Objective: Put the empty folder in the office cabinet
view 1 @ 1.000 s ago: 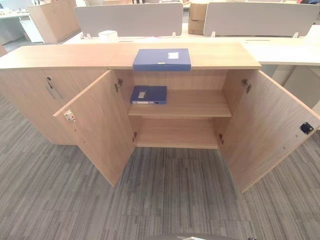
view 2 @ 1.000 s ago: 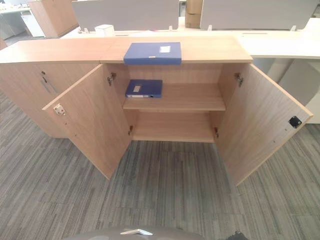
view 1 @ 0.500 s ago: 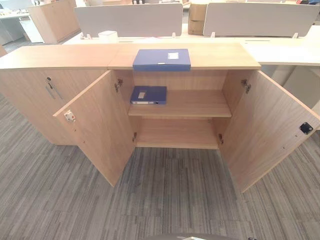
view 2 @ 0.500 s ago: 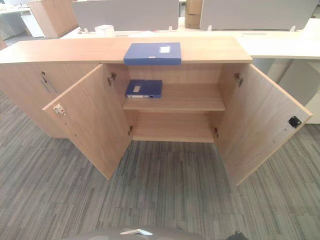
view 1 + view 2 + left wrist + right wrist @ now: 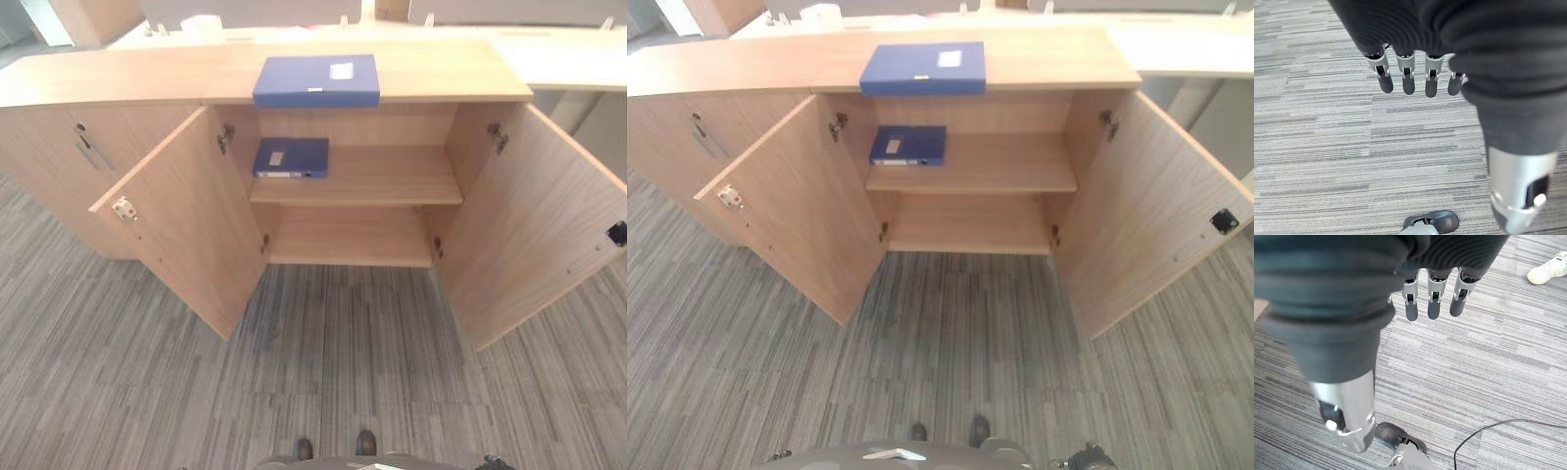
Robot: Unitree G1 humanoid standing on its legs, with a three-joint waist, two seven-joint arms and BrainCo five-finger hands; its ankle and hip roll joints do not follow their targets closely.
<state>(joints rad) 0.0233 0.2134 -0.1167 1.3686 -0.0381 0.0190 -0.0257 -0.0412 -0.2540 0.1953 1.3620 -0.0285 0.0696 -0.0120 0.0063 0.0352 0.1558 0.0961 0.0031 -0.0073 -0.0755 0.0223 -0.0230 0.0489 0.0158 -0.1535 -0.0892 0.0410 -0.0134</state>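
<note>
We see the flat blue rectangular folder with a white label [image 5: 316, 80] lying on the top of the low light-wood office cabinet [image 5: 411, 73], at its front edge above the open compartment, far ahead of both our hands and touched by neither. A second, smaller blue folder [image 5: 291, 158] lies on the upper wooden shelf [image 5: 382, 181] inside, towards its left end, directly below the first; the lower shelf [image 5: 348, 240] is beneath it. Both wooden cabinet doors stand swung wide, the left door [image 5: 186, 230] carrying a small white latch and the right door [image 5: 534, 230] a small black one. Our left hand [image 5: 1415, 73] hangs down over the grey striped carpet [image 5: 323, 382], its fingers straight, side by side and holding nothing. Our right hand [image 5: 1432, 296] hangs over the same carpet in the same manner, fingers extended and empty. Beyond the right hand, a person's white shoe [image 5: 1549, 268] rests on the carpet.
</note>
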